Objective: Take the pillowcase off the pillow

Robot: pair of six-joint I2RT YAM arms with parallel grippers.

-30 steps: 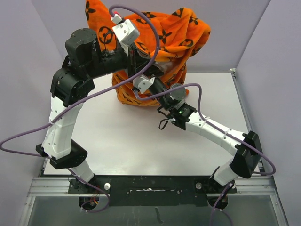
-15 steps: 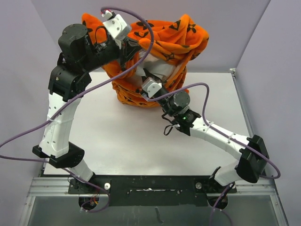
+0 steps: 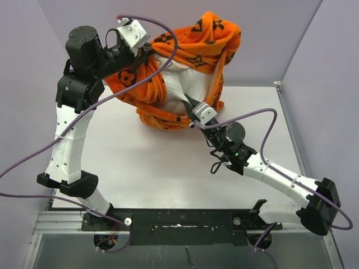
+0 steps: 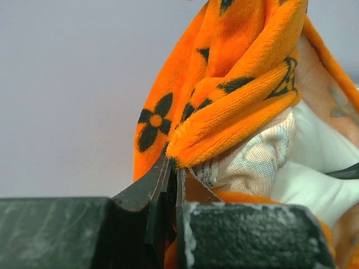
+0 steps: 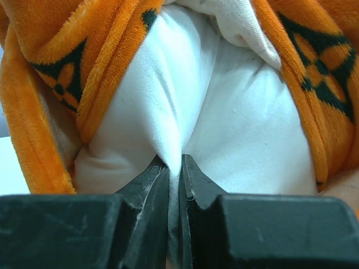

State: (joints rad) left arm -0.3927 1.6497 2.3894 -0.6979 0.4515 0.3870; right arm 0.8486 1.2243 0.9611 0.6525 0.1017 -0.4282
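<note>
Pillowcase (image 3: 196, 39): orange, bunched at the far side of the table (image 3: 151, 162), open at the front, draped over the top and round the base of the pillow.
Pillow (image 3: 179, 84): white, bulging out through the opening, mostly inside the cover.
Left claw (image 4: 171, 167): held high, pinching a folded hem of the pillowcase.
Right claw (image 5: 175, 163): low in front, pinching a thin ridge of the pillow's white cloth.
Risk: I'd say that thin pinch could slip under pull, and the pillow would then ride along with the cover.
Risk: the lower folds may snag.
</note>
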